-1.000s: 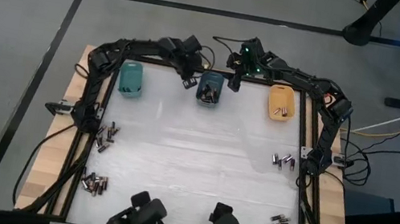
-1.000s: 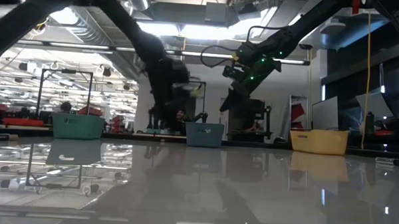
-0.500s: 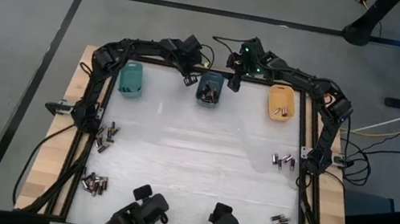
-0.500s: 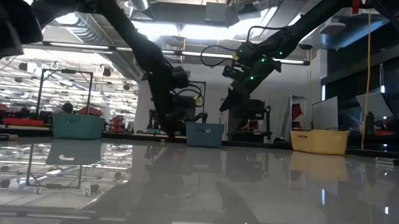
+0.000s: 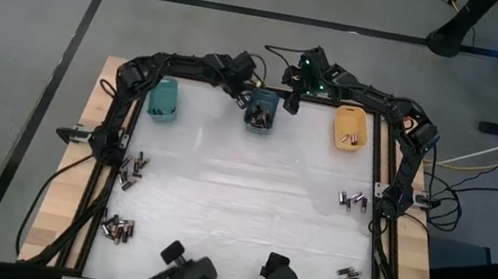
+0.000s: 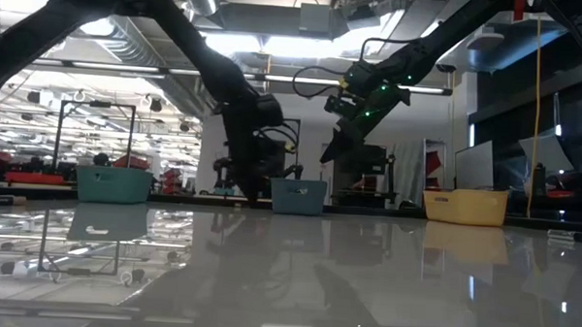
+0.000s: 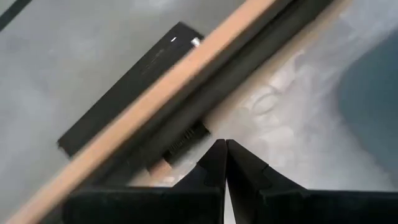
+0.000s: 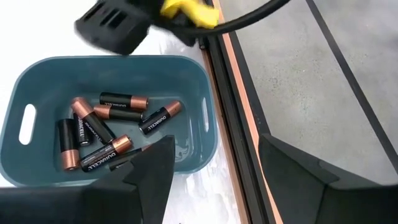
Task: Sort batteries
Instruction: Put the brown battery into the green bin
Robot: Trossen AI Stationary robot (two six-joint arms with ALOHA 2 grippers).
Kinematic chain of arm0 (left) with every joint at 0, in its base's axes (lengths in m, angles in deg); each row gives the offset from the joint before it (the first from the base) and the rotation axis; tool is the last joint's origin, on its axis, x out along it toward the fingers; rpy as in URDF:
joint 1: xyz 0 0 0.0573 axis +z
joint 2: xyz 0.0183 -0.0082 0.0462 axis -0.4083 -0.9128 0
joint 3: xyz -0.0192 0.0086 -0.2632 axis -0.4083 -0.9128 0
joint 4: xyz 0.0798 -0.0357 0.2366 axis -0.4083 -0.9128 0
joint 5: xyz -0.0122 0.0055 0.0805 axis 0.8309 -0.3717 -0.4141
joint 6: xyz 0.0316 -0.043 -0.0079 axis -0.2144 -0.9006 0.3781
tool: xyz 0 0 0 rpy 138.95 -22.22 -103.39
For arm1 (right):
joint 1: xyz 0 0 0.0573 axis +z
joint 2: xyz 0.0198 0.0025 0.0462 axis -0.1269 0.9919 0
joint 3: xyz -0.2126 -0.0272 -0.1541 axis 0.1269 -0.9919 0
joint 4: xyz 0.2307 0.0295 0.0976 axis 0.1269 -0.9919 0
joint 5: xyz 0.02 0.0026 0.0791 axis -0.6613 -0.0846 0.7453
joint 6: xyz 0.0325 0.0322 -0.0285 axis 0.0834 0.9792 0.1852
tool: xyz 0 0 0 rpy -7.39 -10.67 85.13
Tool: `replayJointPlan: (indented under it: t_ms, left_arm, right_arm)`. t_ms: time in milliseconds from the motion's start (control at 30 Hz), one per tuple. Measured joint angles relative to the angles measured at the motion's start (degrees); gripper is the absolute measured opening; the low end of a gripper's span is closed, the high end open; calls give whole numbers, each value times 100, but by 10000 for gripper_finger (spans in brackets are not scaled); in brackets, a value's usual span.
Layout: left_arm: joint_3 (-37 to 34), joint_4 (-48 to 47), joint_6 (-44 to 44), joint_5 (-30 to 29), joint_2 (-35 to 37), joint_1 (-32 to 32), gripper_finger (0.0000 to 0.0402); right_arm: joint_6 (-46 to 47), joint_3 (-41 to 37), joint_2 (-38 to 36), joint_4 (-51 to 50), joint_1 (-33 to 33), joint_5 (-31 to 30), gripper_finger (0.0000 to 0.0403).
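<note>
White tabletop (image 5: 237,209) fills a dark frame, seen from above, with my two dark arms reaching to its far edge. Going left to right: a teal bin (image 5: 163,99) sits at the far left corner, and near the left edge lie two loose clusters of batteries, one midway along it (image 5: 130,170) and one closer to the near corner (image 5: 116,229). My left gripper (image 5: 244,97) hangs low at the far edge, just beside the blue bin (image 5: 261,111) on its left side; its wrist camera shows my two fingers (image 7: 214,163) pressed together with nothing between them, pointing at the table surface next to the wooden border and black rail. The blue bin stands at the middle of the far edge and holds several batteries (image 8: 109,134), black with coppery ends, lying flat in a loose heap on its floor. My right gripper (image 5: 292,101) hovers just beside that bin on its right, raised above the table in the low view; my right fingers (image 8: 152,171) stand well apart and hold nothing, with the bin lying past one of them. Farther right, an orange bin (image 5: 350,129) at the far right corner has a few batteries (image 5: 351,135) inside. Along the right edge lie two more loose groups, one midway (image 5: 352,199) and one near the front corner (image 5: 344,278).
</note>
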Motion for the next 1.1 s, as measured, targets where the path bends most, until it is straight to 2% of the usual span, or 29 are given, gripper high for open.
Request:
replayJointPlan:
  t_ms: [167,300,433,533,633,767,933,1100]
  left_arm:
    - [2,-601,-803,-849,64,-341,0]
    - [-206,-934,-1445,-1562,307,-403,0]
    - [-765,-297,-1827,-1537,722,-355,0]
    - [-1174,295,-2063,-1124,878,-264,0]
    - [-1270,800,-2372,-951,937,-209,0]
    - [-1296,906,-2682,-1001,936,-138,10]
    - [-1296,939,-2742,-1024,907,-95,49]
    - [-1300,959,-2749,-986,879,-77,116]
  right_arm:
    - [-132,0,0,-152,-1,15,234]
    - [-261,0,2,-453,-6,356,234]
    - [-402,0,4,-792,-3,783,234]
    - [-452,0,4,-952,1,911,234]
    - [-513,0,4,-993,1,907,234]
    - [-554,0,4,-974,5,906,234]
    - [-550,-2,4,-955,5,964,234]
    - [-546,-4,4,-955,5,1093,234]
